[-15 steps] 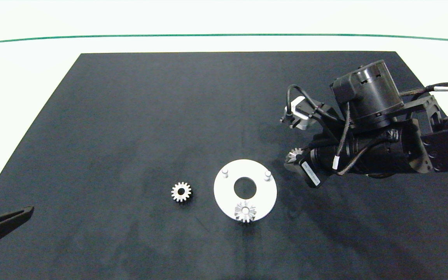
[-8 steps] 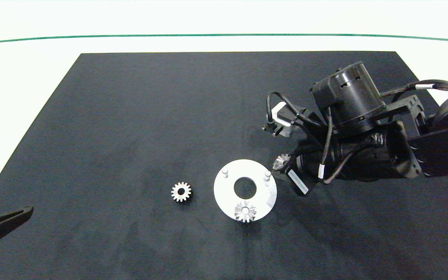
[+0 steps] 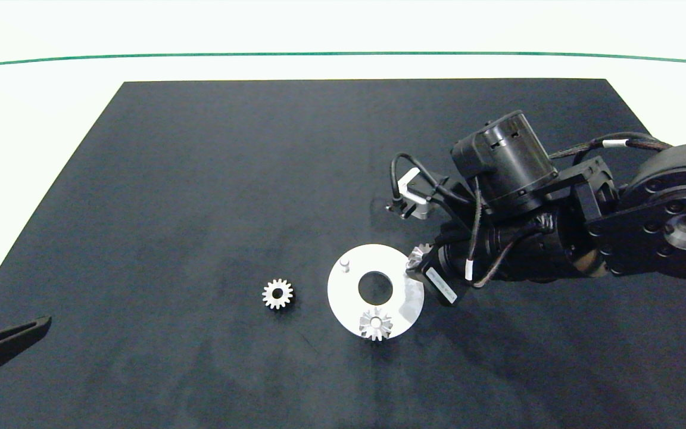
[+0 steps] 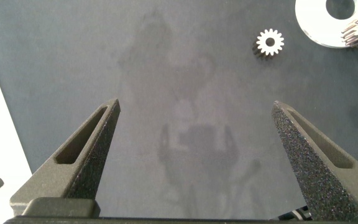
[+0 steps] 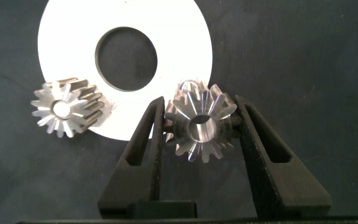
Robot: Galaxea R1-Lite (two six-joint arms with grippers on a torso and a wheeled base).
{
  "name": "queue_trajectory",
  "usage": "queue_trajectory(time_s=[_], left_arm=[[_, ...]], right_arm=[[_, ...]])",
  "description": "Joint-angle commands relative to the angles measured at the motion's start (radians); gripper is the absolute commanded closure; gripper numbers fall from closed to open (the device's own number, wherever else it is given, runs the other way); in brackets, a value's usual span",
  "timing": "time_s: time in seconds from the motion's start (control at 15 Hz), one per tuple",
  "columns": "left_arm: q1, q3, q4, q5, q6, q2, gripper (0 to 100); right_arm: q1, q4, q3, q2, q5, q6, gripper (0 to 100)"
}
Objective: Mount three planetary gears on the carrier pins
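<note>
Silver-grey gears: three planetary gears counted.
Held gear point(image 5: 201, 127): clamped between the two fingers of the right claw point(image 5: 201, 134), bore facing the wrist camera, over the edge of the white disc point(image 5: 73, 37).
Mounted gear point(image 3: 375, 325): seated on the disc's near rim, beside the right claw's tips and apart from them.
Loose gear point(image 3: 277, 294): flat on the black mat point(image 3: 200, 179), across the disc from the right claw; well ahead of the left claw point(image 4: 194, 118).
Carrier pins: one bare pin point(image 3: 345, 263) shows on the far side of the centre hole; the right claw covers the rest of that rim.
Left claw: fingers wide apart, holding nothing, at the counter's edge point(image 3: 21, 119).
Writing: a white tag point(image 3: 442, 284) on the right arm, unreadable.
</note>
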Motion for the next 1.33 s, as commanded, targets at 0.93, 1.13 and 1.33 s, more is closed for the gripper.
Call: queue_trajectory(time_s=[0.93, 1.13, 1.33], left_arm=[[-0.001, 0.001, 0.002, 0.001, 0.008, -0.001, 0], [-0.001, 0.002, 0.002, 0.001, 0.008, -0.001, 0], [-0.001, 0.002, 0.004, 0.001, 0.008, -0.001, 0]], right_arm=[[0.016, 0.004, -0.038, 0.057, -0.001, -0.004, 99], [0.011, 0.002, -0.038, 0.062, -0.001, -0.004, 99], [0.010, 0.001, -0.038, 0.062, -0.001, -0.004, 99]])
